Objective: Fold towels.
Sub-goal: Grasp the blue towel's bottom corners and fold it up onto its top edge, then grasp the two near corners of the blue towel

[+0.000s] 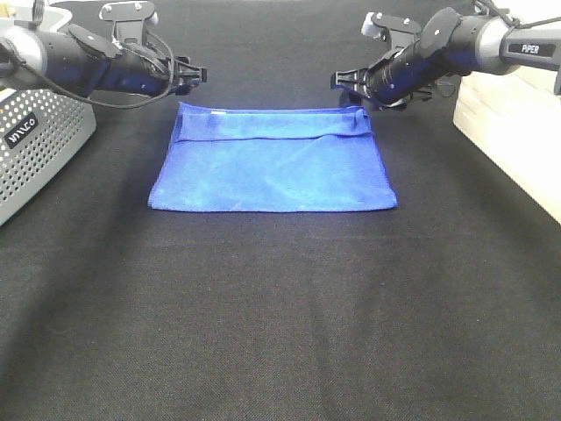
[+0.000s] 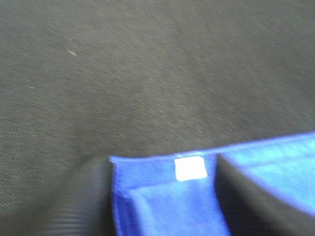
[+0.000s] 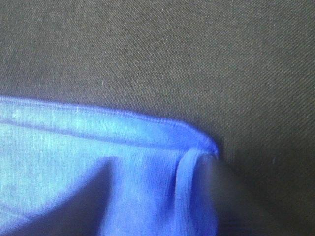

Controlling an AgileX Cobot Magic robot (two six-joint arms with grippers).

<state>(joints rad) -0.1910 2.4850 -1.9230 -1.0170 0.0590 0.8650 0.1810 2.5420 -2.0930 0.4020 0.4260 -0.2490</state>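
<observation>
A blue towel lies flat on the black table, with a narrow strip folded over along its far edge. My left gripper hovers at the towel's far left corner. In the left wrist view its two dark fingers stand apart on either side of that corner, which bears a white tag. My right gripper hovers at the far right corner. In the right wrist view its fingers stand apart around the bunched corner of the towel. Neither gripper holds anything.
A grey perforated basket stands at the left edge of the table. A pale wooden box stands at the right edge. Black tablecloth stretches in front of the towel.
</observation>
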